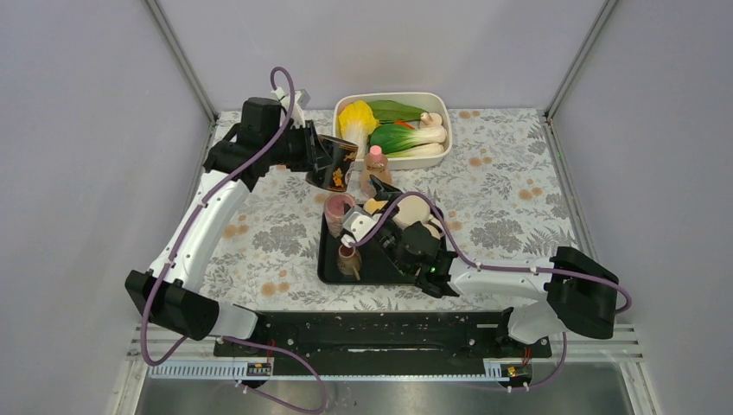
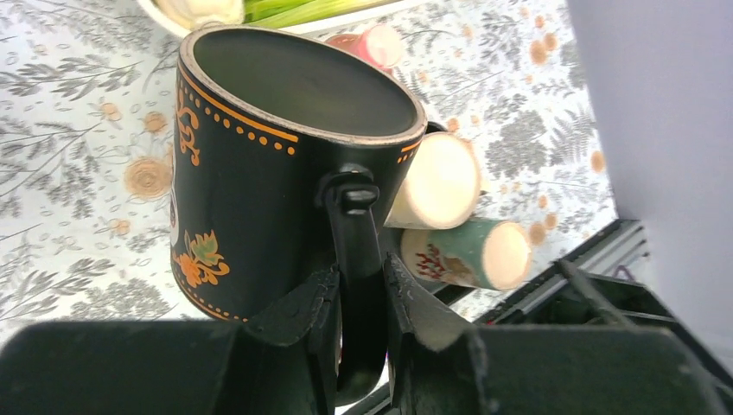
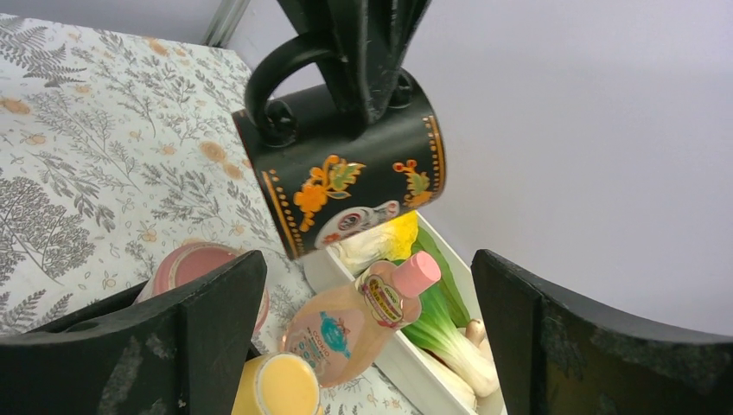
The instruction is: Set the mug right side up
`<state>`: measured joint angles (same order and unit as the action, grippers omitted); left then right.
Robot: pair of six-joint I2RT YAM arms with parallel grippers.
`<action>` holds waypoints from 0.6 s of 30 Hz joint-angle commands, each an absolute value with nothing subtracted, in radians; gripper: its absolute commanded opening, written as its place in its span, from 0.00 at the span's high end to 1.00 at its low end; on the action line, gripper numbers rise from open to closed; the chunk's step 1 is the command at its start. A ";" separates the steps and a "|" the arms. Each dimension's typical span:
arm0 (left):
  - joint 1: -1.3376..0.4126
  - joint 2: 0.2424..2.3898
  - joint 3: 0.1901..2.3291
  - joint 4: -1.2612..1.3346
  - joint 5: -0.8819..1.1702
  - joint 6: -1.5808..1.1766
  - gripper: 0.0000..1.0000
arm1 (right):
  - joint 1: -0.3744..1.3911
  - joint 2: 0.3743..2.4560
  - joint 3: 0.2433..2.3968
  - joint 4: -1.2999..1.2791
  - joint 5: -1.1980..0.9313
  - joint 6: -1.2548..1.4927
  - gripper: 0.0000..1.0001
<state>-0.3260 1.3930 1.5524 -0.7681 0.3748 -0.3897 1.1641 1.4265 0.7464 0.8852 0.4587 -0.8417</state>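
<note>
At 10 o'clock of the top view, clamped with the left gripper (image 2: 359, 298) on the loop handle (image 2: 356, 233) of the black floral mug (image 1: 333, 162), one finger each side of the loop. Held clear of the floral tablecloth (image 1: 268, 235) near 11 o'clock, tipped roughly onto its side, handle uppermost in the right wrist view. Cannot tell whether mouth or base faces the left wrist camera. Judged glazed ceramic: rigid, fairly heavy, slick, likely to chip if dropped. Fine to rotate by the handle, but off-centre there, so expect swing about the pinch. Better to set down slow and flat. Just right of the mug, a pink-capped bottle (image 1: 375, 164), then at 12 to 1 o'clock a white tub (image 1: 398, 95) of bok choy (image 1: 413, 137). At centre, a black tray (image 1: 324, 251) with small cups (image 1: 339, 207). Above that, spread wide apart and gripping nothing, the right gripper (image 3: 367, 294), aimed at the mug.
</note>
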 commanded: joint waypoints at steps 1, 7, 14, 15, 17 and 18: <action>-0.315 1.298 1.535 -0.592 0.298 -0.264 1.00 | 1.168 1.362 0.788 0.832 0.454 -0.781 0.01; -0.314 1.255 1.480 -0.557 0.197 -0.156 1.00 | 1.167 1.326 0.780 0.815 0.442 -0.754 0.01; -0.292 1.226 1.416 -0.515 0.144 -0.094 1.00 | 1.167 1.302 0.775 0.801 0.442 -0.739 0.01; -0.286 1.225 1.411 -0.512 0.140 -0.089 1.00 | 1.167 1.299 0.775 0.801 0.442 -0.738 0.01; -0.275 1.230 1.405 -0.506 0.127 -0.067 1.00 | 1.167 1.295 0.776 0.793 0.442 -0.738 0.01; -0.270 1.233 1.401 -0.502 0.121 -0.053 1.00 | 1.168 1.294 0.777 0.789 0.444 -0.736 0.01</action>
<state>-0.2924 1.2888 1.3846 -0.7231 0.1738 -0.1276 1.1641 1.3243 0.7471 0.7898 0.4515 -0.7589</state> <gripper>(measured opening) 0.239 0.986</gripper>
